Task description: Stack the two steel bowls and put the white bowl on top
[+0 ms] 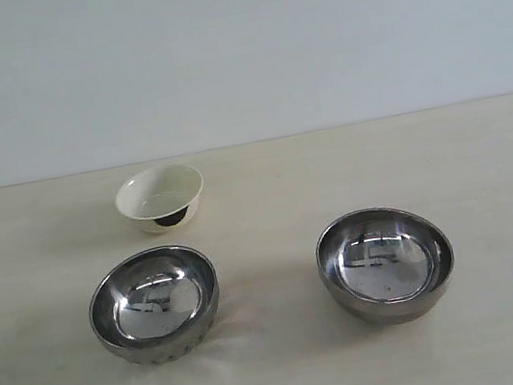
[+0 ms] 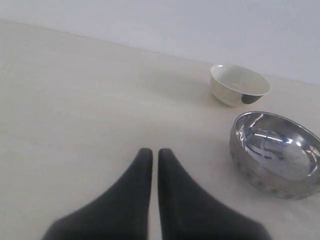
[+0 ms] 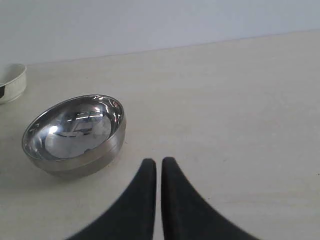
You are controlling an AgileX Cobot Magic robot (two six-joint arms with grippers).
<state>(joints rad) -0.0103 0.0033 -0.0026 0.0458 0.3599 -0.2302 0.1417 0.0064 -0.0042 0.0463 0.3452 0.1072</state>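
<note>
Two steel bowls stand apart on the table in the exterior view: the left steel bowl (image 1: 154, 303) (image 2: 277, 152) and the right steel bowl (image 1: 386, 264) (image 3: 74, 134). Behind the left one sits the white bowl (image 1: 161, 197) (image 2: 239, 85) (image 3: 11, 82), tilted, black mark on its side. Neither arm shows in the exterior view. My left gripper (image 2: 155, 152) is shut and empty over bare table, apart from the left steel bowl. My right gripper (image 3: 158, 161) is shut and empty, a short way from the right steel bowl.
The pale wooden table (image 1: 488, 175) runs back to a plain light wall (image 1: 234, 49). Nothing else stands on it.
</note>
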